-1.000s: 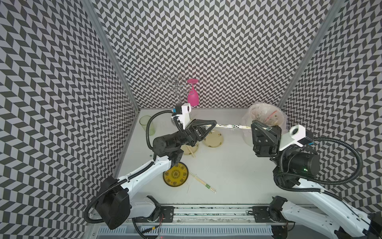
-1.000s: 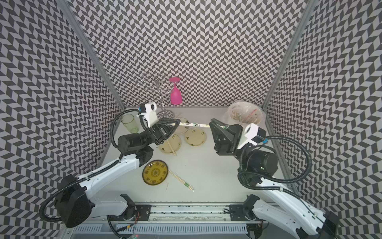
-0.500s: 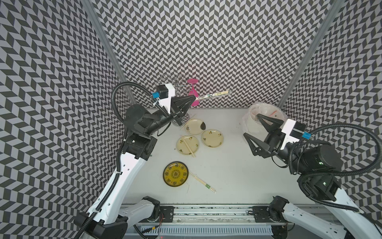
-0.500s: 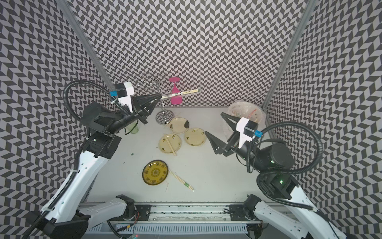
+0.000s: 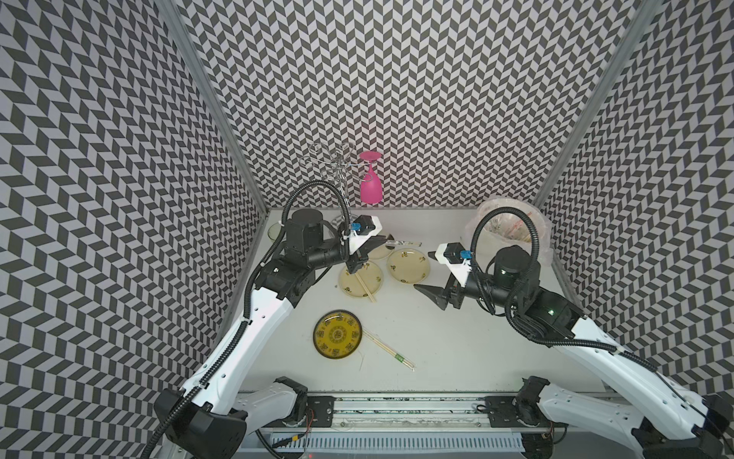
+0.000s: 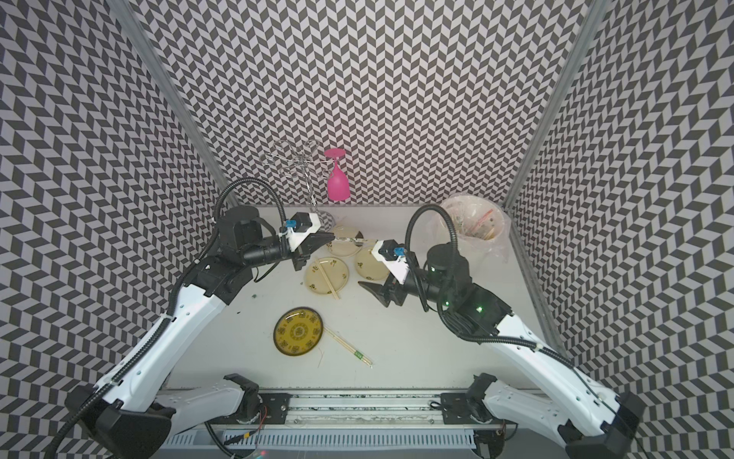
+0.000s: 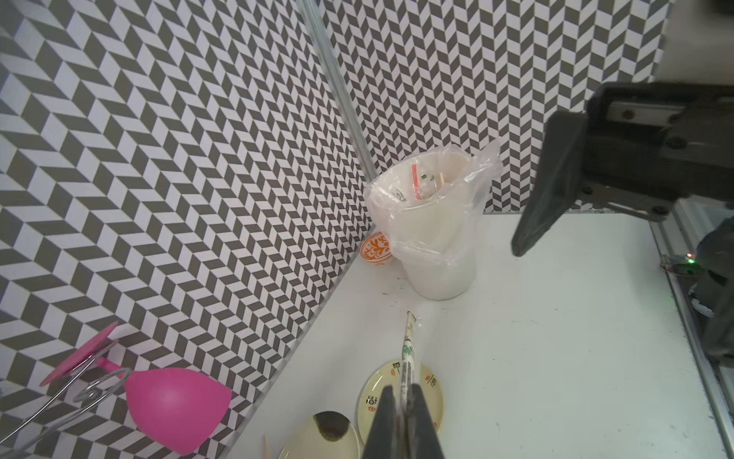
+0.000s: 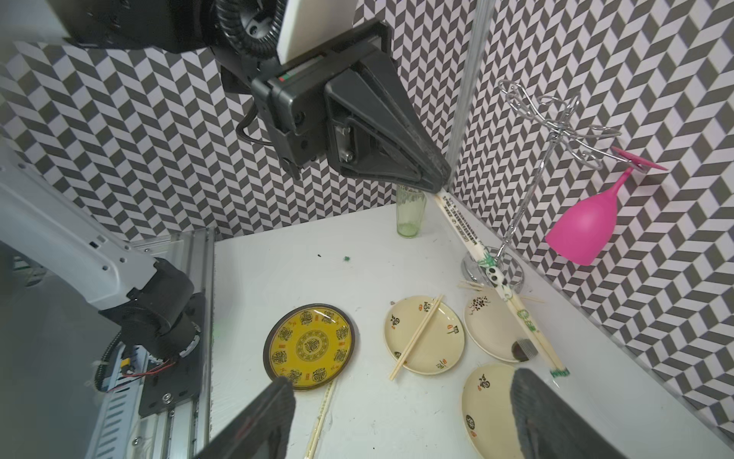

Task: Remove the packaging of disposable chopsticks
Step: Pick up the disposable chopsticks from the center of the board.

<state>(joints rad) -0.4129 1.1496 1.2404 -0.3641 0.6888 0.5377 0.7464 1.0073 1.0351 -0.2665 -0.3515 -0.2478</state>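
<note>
My left gripper (image 7: pixel 405 397) is shut on one end of a pair of disposable chopsticks in its printed clear packaging (image 8: pixel 492 274). It holds the pair sloping down above the back plates in both top views (image 5: pixel 405 243) (image 6: pixel 357 239). My right gripper (image 8: pixel 401 417) stands open and empty above the table, just right of the plates (image 5: pixel 431 274) (image 6: pixel 377 272). The free end of the wrapped pair points its way. A bare pair (image 5: pixel 363 280) lies on a cream plate (image 5: pixel 349 288). Another sleeved pair with a green band (image 5: pixel 391 353) lies beside the yellow plate (image 5: pixel 337 336).
A white bin lined with a crinkled clear bag (image 5: pixel 512 226) stands at the back right corner. A wire rack with a hanging pink glass (image 5: pixel 371 186) is at the back wall. A green tumbler (image 8: pixel 411 214) is in the back left corner. Two more cream plates (image 5: pixel 409 264) (image 8: pixel 492 330) lie mid-table.
A second ago my right gripper was at the far end of the wrapped pair. It opened and dropped back. My left arm swung up and back with the pair, then came down over the plates.
</note>
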